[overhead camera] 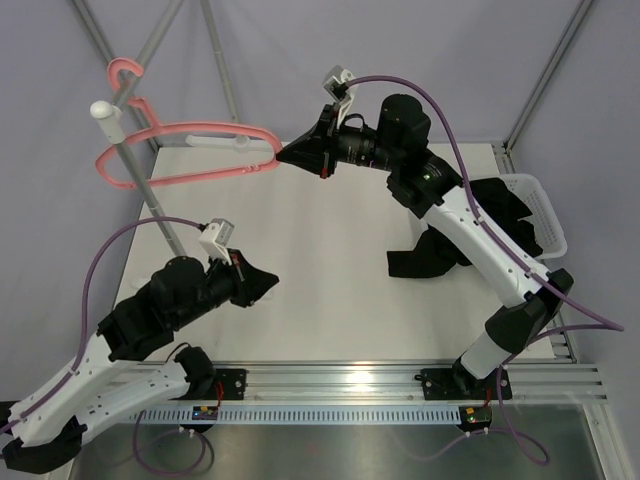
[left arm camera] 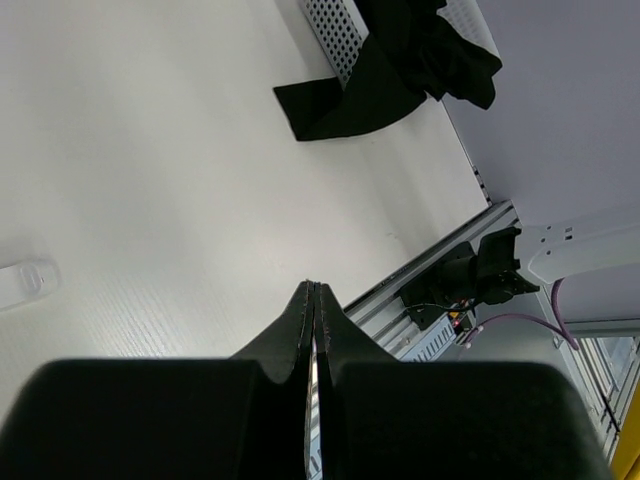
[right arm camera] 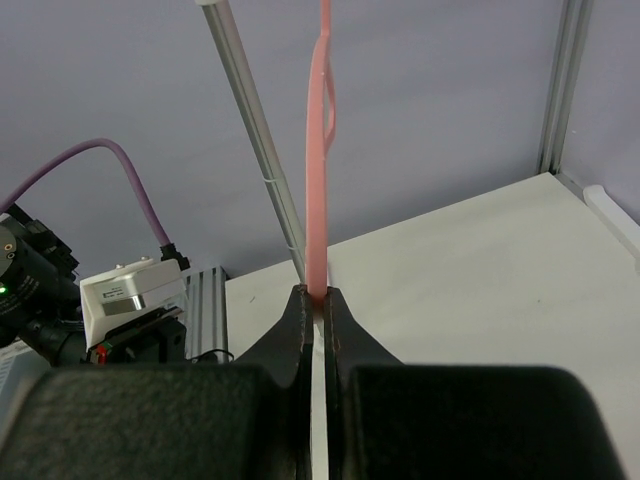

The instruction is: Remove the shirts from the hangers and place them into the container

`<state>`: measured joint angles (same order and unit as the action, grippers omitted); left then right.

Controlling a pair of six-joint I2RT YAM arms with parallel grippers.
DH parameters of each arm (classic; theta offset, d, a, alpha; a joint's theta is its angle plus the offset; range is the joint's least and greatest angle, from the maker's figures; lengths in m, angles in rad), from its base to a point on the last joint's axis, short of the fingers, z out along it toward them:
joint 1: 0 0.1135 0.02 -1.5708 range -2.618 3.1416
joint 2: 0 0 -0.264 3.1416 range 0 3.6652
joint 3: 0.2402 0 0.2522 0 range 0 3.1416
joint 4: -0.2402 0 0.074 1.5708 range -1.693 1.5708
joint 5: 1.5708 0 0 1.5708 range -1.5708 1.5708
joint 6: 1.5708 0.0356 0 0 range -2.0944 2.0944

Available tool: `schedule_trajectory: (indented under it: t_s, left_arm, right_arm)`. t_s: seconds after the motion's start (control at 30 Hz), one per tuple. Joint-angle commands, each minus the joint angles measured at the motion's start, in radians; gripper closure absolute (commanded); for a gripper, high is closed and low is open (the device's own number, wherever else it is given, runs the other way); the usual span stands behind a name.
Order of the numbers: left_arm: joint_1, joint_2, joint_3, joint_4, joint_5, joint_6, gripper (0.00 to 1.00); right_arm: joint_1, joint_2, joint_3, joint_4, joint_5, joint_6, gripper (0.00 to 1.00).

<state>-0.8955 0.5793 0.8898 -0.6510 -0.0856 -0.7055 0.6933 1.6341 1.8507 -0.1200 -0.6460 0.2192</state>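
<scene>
The bare pink hanger [overhead camera: 190, 150] is held with its hook at the white rack pole [overhead camera: 130, 160] at the far left. My right gripper [overhead camera: 283, 155] is shut on the hanger's right end; in the right wrist view the pink hanger [right arm camera: 318, 180] rises straight out of the right gripper [right arm camera: 316, 293]. The black shirt [overhead camera: 500, 205] lies draped over the white container [overhead camera: 548, 215] at the right, with one part spilling onto the table. In the left wrist view the shirt [left arm camera: 380, 80] hangs over the container's [left arm camera: 335, 25] mesh wall. My left gripper [overhead camera: 272, 283] [left arm camera: 313, 290] hovers shut and empty over the near left table.
The rack's slanted poles [right arm camera: 255, 140] stand at the far left in front of and behind the hanger. A small white piece [left arm camera: 25, 283] lies on the table. The aluminium base rail [overhead camera: 400, 385] runs along the near edge. Frame posts stand at the back corners.
</scene>
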Motion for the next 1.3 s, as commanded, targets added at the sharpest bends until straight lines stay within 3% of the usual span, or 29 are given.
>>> schedule_trajectory:
  t_s: [0.0,0.27,0.33,0.43,0.47,0.5,0.57,0.63,0.73,0.77,0.87,0.97,1.07,1.27]
  left_arm:
    - [-0.005,0.016,0.005,0.067,0.000,0.003,1.00]
    - [-0.005,0.122,0.063,0.083,-0.054,0.018,0.99]
    - [-0.006,0.152,0.095,0.094,-0.072,0.029,0.88]
    - [-0.006,0.226,0.139,0.114,-0.094,0.040,0.84]
    - [-0.005,0.264,0.149,0.122,-0.106,0.038,0.75]
    - [-0.005,0.280,0.156,0.143,-0.111,0.043,0.67]
    - [-0.005,0.333,0.179,0.159,-0.143,0.044,0.55]
    - [-0.005,0.395,0.199,0.214,-0.166,0.054,0.42]
    - [-0.005,0.510,0.224,0.293,-0.169,0.076,0.31]
    - [-0.005,0.545,0.242,0.315,-0.161,0.083,0.29]
    - [-0.005,0.692,0.265,0.439,-0.114,0.135,0.25]
    - [-0.006,0.850,0.304,0.565,-0.066,0.199,0.21]
    - [-0.006,0.997,0.362,0.643,-0.007,0.259,0.17]
    - [-0.006,1.267,0.515,0.743,0.171,0.296,0.16]
  right_arm:
    - [-0.008,-0.071,-0.037,0.080,0.029,-0.026,1.00]
    - [-0.008,-0.132,-0.168,0.098,0.104,-0.018,1.00]
    - [-0.009,-0.149,-0.203,0.108,0.127,-0.014,1.00]
    - [-0.009,-0.178,-0.263,0.108,0.154,-0.014,1.00]
    - [-0.009,-0.190,-0.284,0.109,0.163,-0.020,0.96]
    - [-0.011,-0.201,-0.298,0.109,0.175,-0.020,0.77]
    - [-0.009,-0.238,-0.330,0.109,0.196,-0.023,0.62]
    - [-0.009,-0.279,-0.347,0.063,0.291,-0.024,0.35]
    - [-0.011,-0.353,-0.346,-0.053,0.438,-0.041,0.20]
    - [-0.015,-0.393,-0.343,-0.084,0.477,-0.046,0.10]
    - [-0.023,-0.491,-0.341,-0.200,0.650,-0.055,0.00]
    - [-0.078,-0.590,-0.323,-0.334,0.794,-0.034,0.01]
    - [-0.176,-0.672,-0.286,-0.496,0.822,0.005,0.00]
    - [-0.190,-0.784,-0.259,-0.684,0.917,0.025,0.01]
